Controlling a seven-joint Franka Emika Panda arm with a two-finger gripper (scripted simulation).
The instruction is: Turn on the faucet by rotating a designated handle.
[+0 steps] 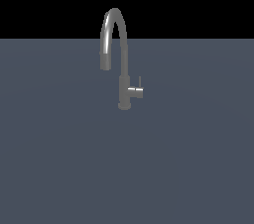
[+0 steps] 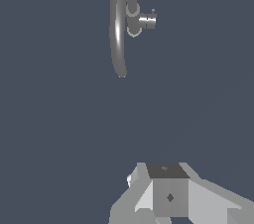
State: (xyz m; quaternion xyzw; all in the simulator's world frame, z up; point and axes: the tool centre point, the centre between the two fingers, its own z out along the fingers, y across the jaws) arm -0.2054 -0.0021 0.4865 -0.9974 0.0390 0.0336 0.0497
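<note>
The faucet is a tall dark grey gooseneck tap standing on the flat grey surface, its arched spout curving toward the exterior view's left. A short side stub points to the exterior view's right. The handle, a thin pin, stands upright on the stub's end. The wrist view looks down on the faucet, with its stub and handle. Only part of my gripper shows at that picture's edge, far from the faucet and touching nothing. Whether its jaws are open or shut does not show. The arm is not in the exterior view.
The grey surface spreads around the faucet in all directions. A black background lies beyond its far edge.
</note>
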